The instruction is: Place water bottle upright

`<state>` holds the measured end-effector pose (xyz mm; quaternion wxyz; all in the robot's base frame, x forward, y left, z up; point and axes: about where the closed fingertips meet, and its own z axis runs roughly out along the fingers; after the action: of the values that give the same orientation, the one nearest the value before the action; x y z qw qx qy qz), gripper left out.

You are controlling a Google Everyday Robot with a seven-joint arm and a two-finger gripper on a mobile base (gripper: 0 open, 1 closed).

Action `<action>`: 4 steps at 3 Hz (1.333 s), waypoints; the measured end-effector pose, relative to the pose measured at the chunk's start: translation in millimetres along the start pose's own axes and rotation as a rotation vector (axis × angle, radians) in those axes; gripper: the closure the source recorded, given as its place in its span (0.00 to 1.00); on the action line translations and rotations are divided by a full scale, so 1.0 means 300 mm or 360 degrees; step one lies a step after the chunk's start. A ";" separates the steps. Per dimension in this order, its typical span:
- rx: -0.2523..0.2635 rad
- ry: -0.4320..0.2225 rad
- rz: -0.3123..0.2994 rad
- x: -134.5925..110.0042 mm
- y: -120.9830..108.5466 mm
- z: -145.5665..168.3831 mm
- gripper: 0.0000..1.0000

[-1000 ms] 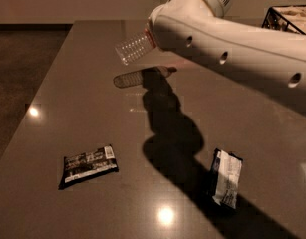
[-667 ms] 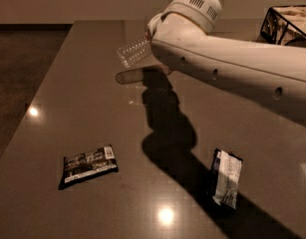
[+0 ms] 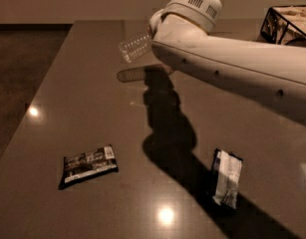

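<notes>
1. Plainly, in the one camera view the water bottle (image 3: 135,46) is off the counter (image 3: 92,113). It is tilted, with its free end pointing down and to the left, and its dim reflection lies on the glossy top just beneath it.
2. The end effector (image 3: 152,33) is at the bottle's upper end, mostly hidden behind the bulky white arm (image 3: 232,63) that comes in from the right. Its grip cannot be seen directly. Since the bottle hangs in the air with nothing else under it, I judge that the end effector is pinching it there.
3. Handling: the ribbed clear body looks thin and seems empty or nearly so, so it is probably light and easy to dent. A hard squeeze would buckle the wall, and smooth plastic can twist in a loose grip.
4. Where to hold: the best place is across the body, on the ribs and above the middle, with the base left free so it can meet the counter flat. The cap and label are mostly out of sight, but the cap end is the one gripped.
5. Risk: a bottle this light tips easily, so it should be released only once it is vertical and its base is resting flat.
6. Elsewhere, one snack packet (image 3: 87,166) lies near the left front and another packet (image 3: 226,178) near the right front, both well apart from the bottle. A wire basket (image 3: 287,21) stands at the far right.
</notes>
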<state>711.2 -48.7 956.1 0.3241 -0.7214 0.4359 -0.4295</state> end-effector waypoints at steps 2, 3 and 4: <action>0.0066 -0.0116 -0.0007 0.077 -0.060 0.001 1.00; 0.0135 -0.0204 0.0035 0.121 -0.107 -0.008 1.00; 0.0200 -0.0311 0.0069 0.132 -0.126 -0.020 1.00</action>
<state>728.9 -69.7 1003.9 0.4188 -0.7284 0.3901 -0.3765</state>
